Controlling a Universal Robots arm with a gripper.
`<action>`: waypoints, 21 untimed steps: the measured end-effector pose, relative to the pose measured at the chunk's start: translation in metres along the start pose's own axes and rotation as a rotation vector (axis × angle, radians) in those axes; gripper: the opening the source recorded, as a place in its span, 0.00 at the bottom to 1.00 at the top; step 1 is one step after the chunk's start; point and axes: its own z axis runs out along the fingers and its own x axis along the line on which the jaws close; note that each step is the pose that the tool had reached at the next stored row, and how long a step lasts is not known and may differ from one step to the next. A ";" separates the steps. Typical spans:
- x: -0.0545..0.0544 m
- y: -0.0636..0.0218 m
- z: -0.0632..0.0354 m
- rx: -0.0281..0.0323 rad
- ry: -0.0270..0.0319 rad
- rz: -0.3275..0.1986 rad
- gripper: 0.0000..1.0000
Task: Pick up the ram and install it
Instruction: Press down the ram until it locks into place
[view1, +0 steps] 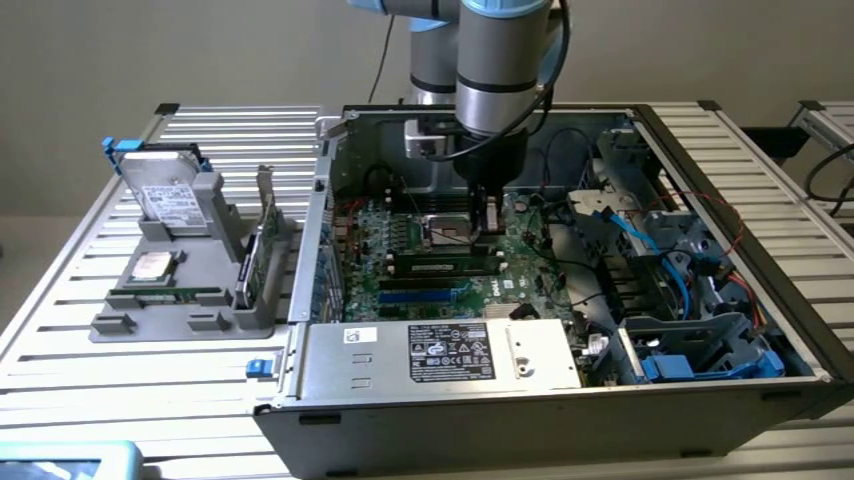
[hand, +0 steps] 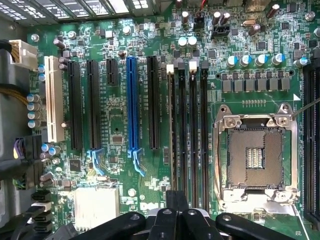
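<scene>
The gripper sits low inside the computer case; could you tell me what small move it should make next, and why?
I would probably lower it a little, to press the ram down into its slot. The gripper is shut, apparently on nothing, close over the motherboard, while the ram stands in its slot, under the gripper.

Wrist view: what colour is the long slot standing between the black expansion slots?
The slot is blue, clearest in the wrist view.

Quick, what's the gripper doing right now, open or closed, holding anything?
Gripper: jaws shut, nothing visibly held, over the motherboard.
</scene>
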 end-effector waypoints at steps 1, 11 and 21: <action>0.000 0.0003 0.0004 0.0005 -0.0003 0.000 0.11; 0.000 0.0012 0.0040 0.0019 0.0003 0.000 0.11; -0.001 0.0013 0.0068 0.0019 0.0001 0.000 0.11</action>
